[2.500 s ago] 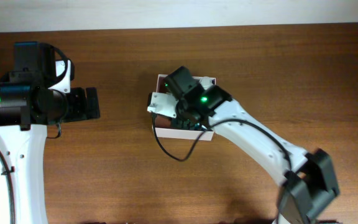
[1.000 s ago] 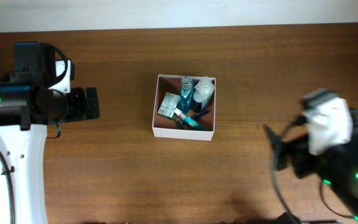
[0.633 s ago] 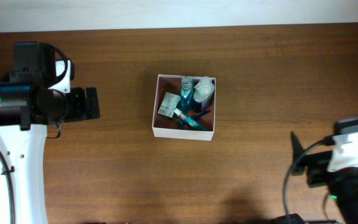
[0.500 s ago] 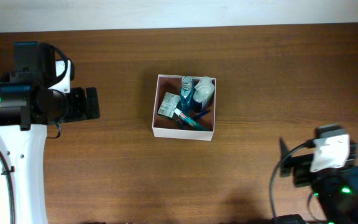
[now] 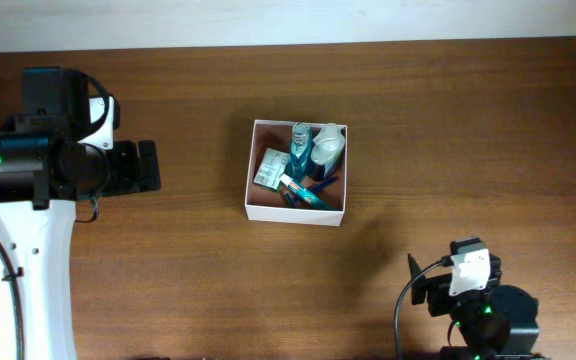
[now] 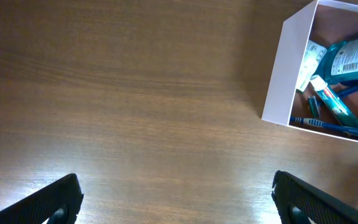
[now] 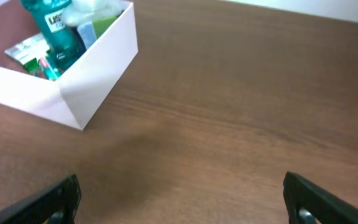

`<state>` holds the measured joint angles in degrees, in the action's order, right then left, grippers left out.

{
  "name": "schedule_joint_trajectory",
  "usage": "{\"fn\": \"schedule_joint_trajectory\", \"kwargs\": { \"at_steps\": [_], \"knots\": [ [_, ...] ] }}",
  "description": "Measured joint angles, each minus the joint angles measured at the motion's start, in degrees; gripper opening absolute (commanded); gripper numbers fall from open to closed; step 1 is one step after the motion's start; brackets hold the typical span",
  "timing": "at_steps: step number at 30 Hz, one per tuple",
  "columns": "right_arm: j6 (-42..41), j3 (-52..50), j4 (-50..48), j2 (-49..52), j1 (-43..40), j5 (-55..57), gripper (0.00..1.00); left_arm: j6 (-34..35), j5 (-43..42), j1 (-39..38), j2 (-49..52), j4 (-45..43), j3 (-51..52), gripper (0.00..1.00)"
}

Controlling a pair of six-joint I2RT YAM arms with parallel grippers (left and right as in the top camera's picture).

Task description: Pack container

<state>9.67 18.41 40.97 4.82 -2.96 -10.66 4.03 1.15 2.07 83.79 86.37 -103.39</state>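
The container point(image 5: 294, 213), a square white box with a pinkish-brown inside, sits mid-table. In it lie a teal bottle point(image 5: 301, 150), a white item point(image 5: 329, 147), a green-white packet point(image 5: 268, 167) and a tube point(image 5: 304, 193). My left gripper point(image 5: 156, 166) hangs open far to its left; in the left wrist view the box wall point(image 6: 277, 74) is at the upper right, well beyond that gripper point(image 6: 176, 194). My right gripper point(image 5: 418, 288) is open near the front right edge, with the container point(image 7: 98, 68) at upper left of that gripper point(image 7: 182, 190). Neither holds anything.
Bare brown wood table point(image 5: 448, 130) surrounds the box on all sides. A pale wall strip point(image 5: 288, 20) runs along the table's far edge. The right arm's base point(image 5: 488, 325) is folded at the front right corner.
The right arm has pulled away from the container, swinging back to the front right corner and folding up. The container's contents now show. The left arm has not moved.
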Motion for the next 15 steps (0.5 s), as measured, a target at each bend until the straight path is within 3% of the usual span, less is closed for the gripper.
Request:
{"fn": "schedule_joint_trajectory", "kwargs": {
  "at_steps": [8, 15],
  "knots": [
    [0.00, -8.61, -2.27, -3.76, -0.07, -1.51, 0.99, 0.00, -0.02, 0.00, 0.00, 0.02, 0.00, 0.99],
    [0.00, -8.70, -2.45, -3.93, -0.07, -1.51, 0.99, 0.00, -0.02, 0.00, 0.00, 0.00, 0.00, 0.99]
  ]
}}
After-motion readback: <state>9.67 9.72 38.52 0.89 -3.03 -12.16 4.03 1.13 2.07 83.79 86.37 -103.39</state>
